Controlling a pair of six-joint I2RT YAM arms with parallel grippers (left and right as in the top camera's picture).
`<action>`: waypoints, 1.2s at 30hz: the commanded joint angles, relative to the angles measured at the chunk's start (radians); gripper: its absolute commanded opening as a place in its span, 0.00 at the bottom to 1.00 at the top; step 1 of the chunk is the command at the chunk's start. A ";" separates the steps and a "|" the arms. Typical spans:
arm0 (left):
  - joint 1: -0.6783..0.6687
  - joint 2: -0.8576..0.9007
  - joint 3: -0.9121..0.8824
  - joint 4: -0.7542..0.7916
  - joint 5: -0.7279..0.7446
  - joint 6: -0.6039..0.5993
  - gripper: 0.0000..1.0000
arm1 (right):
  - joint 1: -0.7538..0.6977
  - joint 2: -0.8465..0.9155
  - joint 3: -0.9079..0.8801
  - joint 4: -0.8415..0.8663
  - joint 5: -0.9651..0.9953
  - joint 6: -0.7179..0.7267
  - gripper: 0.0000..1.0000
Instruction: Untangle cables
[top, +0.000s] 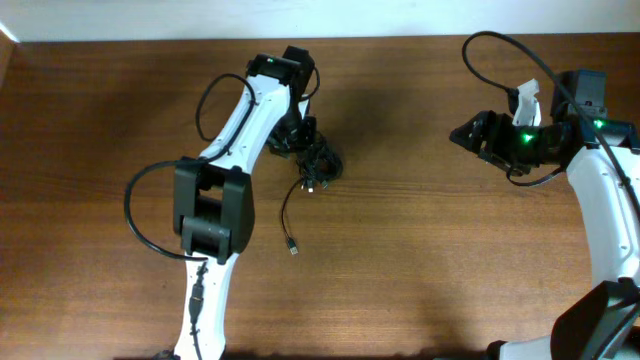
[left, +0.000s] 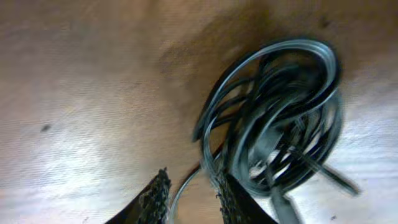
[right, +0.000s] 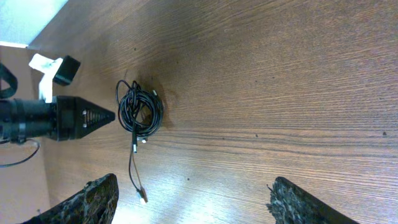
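Observation:
The cables are thin black cords wound into a small tangled coil on the wooden table. One loose strand trails toward the front and ends in a small plug. In the left wrist view the coil lies just beyond the fingertips. My left gripper sits at the coil's edge. Its fingers are a narrow gap apart with one thin strand running between them. The right wrist view shows the coil, the left gripper tip beside it and the plug. My right gripper is wide open and empty, far right of the coil.
The left arm's thick black cable loops out over the table, and another arches above the right arm. The table's far edge meets a white wall. Bare wood lies between the arms.

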 joint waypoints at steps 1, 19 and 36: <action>-0.007 0.058 -0.006 0.051 0.086 -0.064 0.32 | -0.004 0.003 -0.004 -0.005 0.013 -0.014 0.79; -0.154 0.152 -0.085 0.157 0.122 -0.137 0.23 | -0.004 0.003 -0.004 -0.021 0.017 -0.014 0.80; -0.034 -0.020 0.365 0.204 1.298 -0.009 0.00 | -0.003 0.003 -0.004 0.006 -0.306 -0.060 0.79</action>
